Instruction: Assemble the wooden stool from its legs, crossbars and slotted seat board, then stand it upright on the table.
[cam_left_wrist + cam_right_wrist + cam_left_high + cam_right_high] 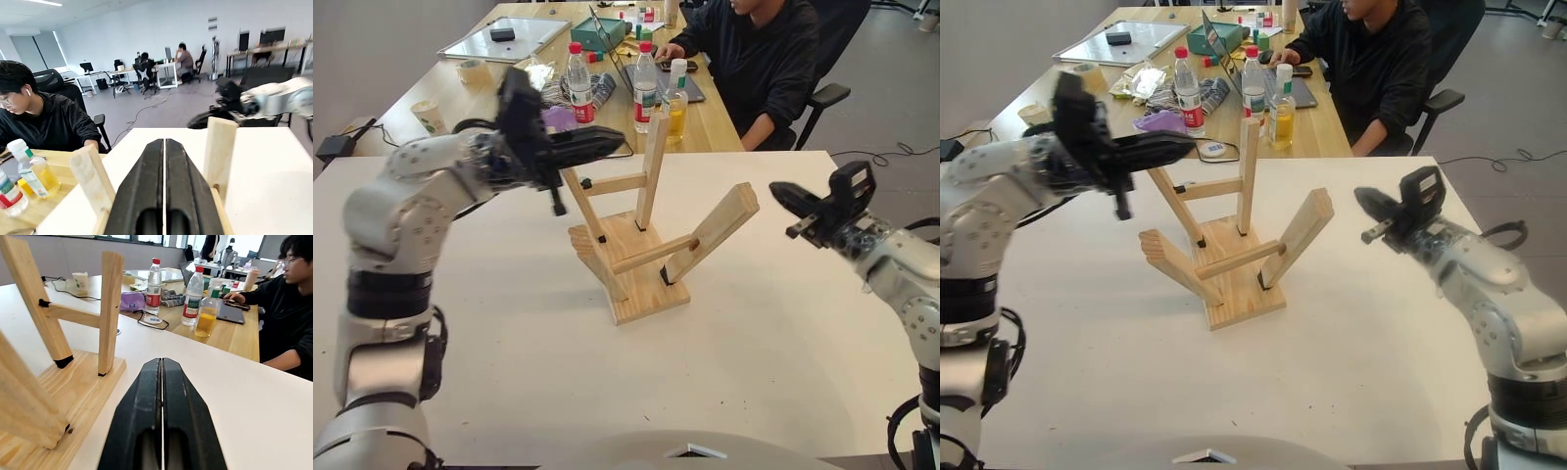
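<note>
The wooden stool lies upside down in the middle of the white table (783,343), its seat board (641,284) flat on the top and its legs pointing up. A crossbar (617,183) joins the two far legs and another crossbar (654,254) joins the near pair. My left gripper (612,142) is shut and empty, its tips just above the far left leg (582,206) and short of the tall far leg (652,171). My right gripper (778,193) is shut and empty, hovering a little to the right of the slanted right leg (710,235).
Behind the white table stands a wooden desk (724,122) with water bottles (578,83), a bottle of yellow liquid (674,108), a laptop and clutter; a person sits there. A cable (342,137) lies at the far left. Open tabletop stretches in front of the stool.
</note>
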`<state>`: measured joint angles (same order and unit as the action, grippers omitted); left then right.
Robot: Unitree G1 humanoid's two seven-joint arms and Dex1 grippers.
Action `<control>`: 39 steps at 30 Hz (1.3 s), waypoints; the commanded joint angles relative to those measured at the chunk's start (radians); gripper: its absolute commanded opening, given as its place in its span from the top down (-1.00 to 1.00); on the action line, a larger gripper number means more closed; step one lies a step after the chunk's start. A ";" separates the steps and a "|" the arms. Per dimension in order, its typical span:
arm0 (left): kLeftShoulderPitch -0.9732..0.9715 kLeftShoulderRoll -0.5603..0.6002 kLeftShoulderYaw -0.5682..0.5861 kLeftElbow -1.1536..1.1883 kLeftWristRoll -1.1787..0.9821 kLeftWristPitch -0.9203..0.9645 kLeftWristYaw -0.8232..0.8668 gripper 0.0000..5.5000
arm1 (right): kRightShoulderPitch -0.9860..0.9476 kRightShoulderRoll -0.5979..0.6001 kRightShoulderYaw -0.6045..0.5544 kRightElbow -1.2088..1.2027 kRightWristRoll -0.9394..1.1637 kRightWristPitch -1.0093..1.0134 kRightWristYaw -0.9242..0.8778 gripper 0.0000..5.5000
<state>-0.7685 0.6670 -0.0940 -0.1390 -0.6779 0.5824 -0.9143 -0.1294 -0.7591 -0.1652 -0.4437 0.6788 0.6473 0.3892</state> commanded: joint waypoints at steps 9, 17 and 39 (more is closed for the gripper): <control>-0.263 -0.047 -0.426 0.398 0.557 -0.444 -0.454 1.00 | 0.050 0.117 0.118 -0.178 -0.040 0.119 -0.070 0.61; -0.343 -0.183 -0.506 0.619 0.674 -0.617 -0.638 1.00 | 0.046 0.149 0.156 -0.201 -0.079 0.139 -0.099 0.61; -0.299 -0.235 -0.490 0.509 0.633 -0.551 -0.698 1.00 | 0.041 0.160 0.134 -0.223 -0.114 0.183 -0.111 0.61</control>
<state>-1.0616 0.4333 -0.5941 0.3519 -0.0420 0.0304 -1.6044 -0.0839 -0.5930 0.0011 -0.6686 0.5778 0.8197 0.2700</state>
